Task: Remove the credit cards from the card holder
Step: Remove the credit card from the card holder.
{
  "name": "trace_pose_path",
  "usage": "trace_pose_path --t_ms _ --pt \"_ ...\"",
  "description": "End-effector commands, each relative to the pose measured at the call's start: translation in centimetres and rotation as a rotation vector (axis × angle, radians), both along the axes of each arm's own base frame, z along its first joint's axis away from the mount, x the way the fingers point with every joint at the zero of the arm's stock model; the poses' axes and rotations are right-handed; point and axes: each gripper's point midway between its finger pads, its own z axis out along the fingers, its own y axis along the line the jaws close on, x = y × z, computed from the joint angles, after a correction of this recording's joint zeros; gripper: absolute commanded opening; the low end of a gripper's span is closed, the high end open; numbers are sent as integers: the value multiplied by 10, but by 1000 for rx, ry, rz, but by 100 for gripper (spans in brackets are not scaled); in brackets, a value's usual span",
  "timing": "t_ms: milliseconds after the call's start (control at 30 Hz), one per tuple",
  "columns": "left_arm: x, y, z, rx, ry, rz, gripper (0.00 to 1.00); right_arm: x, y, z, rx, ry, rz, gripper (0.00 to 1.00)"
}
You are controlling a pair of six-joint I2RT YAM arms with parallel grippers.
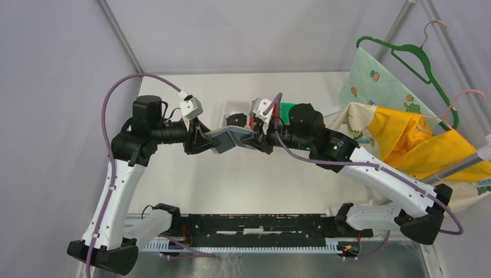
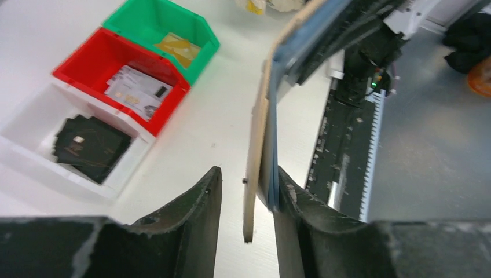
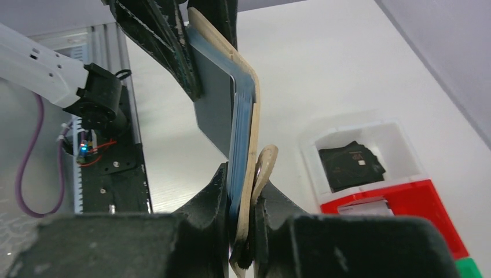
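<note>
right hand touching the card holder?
Touching. The right wrist view shows the right hand with both fingers clamped on the lower end of the card holder, no gap.

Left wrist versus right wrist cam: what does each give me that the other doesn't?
Left wrist only: the yellowish lump in the green bin, a clear look at the credit cards in the red bin, and a gap between the card holder and one of the left fingers. Right wrist only: the right fingers clamped on the holder's end, its tab beside them. Both: the card holder, the white bin with the black lump.
</note>
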Motion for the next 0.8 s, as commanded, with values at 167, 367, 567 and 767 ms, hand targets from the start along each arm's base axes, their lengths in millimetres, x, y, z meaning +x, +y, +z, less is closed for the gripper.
trace_pose_path --t_ms 167,367,567,767 --pt "-44 -11 13 -53 111 -254 45 -30 -1 48 361 92 277 0" --pt "-33 -13 20 -77 100 -196 49 -37 -1 50 415 140 339 0" --pt "-26 -11 30 -94 12 -130 46 -34 -10 51 465 163 341 0" --pt "-45 -15 39 -126 60 -229 34 -42 -18 55 553 219 397 0"
